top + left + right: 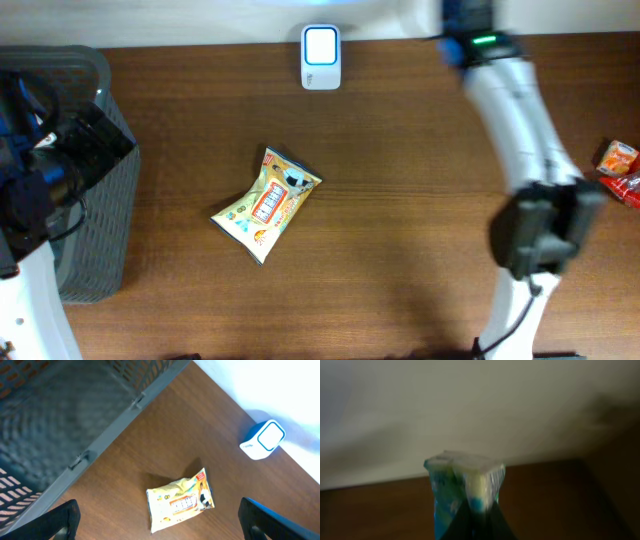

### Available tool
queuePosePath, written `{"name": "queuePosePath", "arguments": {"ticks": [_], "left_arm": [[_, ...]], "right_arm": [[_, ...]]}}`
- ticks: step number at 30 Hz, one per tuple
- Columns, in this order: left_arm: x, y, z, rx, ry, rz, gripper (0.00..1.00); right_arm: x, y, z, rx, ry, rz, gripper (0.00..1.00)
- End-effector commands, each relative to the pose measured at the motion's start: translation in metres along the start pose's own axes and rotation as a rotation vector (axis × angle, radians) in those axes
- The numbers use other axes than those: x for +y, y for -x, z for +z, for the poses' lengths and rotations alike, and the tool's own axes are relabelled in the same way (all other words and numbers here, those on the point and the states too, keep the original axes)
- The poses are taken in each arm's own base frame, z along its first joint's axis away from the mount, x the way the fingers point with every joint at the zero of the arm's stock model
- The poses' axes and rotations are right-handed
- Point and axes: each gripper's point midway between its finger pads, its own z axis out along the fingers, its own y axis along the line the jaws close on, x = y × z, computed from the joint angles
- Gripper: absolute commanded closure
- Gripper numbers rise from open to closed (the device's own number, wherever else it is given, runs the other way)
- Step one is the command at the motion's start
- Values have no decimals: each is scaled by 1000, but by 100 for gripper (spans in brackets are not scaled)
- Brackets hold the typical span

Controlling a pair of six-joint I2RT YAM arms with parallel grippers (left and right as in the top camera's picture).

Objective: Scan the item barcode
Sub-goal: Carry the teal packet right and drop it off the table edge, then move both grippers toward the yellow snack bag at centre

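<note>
**Wood table, pale wall**

Brown wood-grain table (400, 250) meets a white wall. The yellow pouch (268, 205) lies mid-frame, face up, its long axis running lower left to upper right. The left gripper (159, 505) gapes wide. The right gripper (475, 510) pinches an upright packet (465, 477).

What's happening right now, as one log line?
left gripper open | right gripper shut on blue-green plastic packet | yellow snack bag lying free | white box-shaped scanner untouched

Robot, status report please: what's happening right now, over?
Left gripper open. Right gripper shut on blue-green packet. Yellow snack packet lies mid-table, short of scanner. Nothing between.
</note>
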Motion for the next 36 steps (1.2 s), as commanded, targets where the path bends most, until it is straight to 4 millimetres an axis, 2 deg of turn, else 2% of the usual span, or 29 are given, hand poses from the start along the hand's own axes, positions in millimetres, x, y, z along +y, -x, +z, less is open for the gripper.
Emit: {"name": "queuePosePath", "arguments": {"ticks": [1,5,8,11,14,15,17,19,20,21,22,24,25,27,28,29,30,32,33,34,36], "left_arm": [[0,0,0,0,-3,-11,1],[0,0,0,0,-3,-11,1],[0,0,0,0,-3,-11,1],[0,0,0,0,-3,-11,1],[0,0,0,0,-3,-11,1],[0,0,0,0,-3,-11,1],[0,0,0,0,-3,-11,1],[0,0,0,0,-3,-11,1],[0,0,0,0,-3,-11,1],[0,0,0,0,-3,-11,1],[0,0,0,0,-3,-11,1],[0,0,0,0,-3,-11,1],[0,0,0,0,-3,-11,1],[0,0,0,0,-3,-11,1],[0,0,0,0,-3,-11,1],[0,0,0,0,-3,-11,1],[0,0,0,0,-3,-11,1],[0,0,0,0,-3,-11,1],[0,0,0,0,-3,-11,1],[0,0,0,0,-3,-11,1],[0,0,0,0,-3,-11,1]], "right_arm": [[-99,-63,25,221,-146,280,96],[-184,-146,38,463,-236,373,96],[-233,-190,40,563,-284,446,96],[-268,-223,38,621,-286,531,96],[-289,-239,36,636,-270,602,95],[-293,-240,36,632,-265,614,86],[-298,-243,35,632,-266,628,58],[-297,-246,32,650,-266,628,44],[-296,-245,31,653,-263,626,30],[-294,-243,30,653,-261,622,11],[-293,-239,27,647,-259,621,2],[-294,-224,18,617,-257,619,1],[-293,-209,11,585,-249,617,1],[-284,-175,-6,507,-190,620,1],[-272,-156,-15,470,-123,629,1],[-250,-131,-28,421,12,648,1],[-209,-96,-52,364,250,638,1],[-153,-61,-86,316,559,602,1],[-135,-54,-97,312,648,591,1],[-101,-47,-114,334,785,581,1],[-59,-54,-130,425,871,550,1]]}}
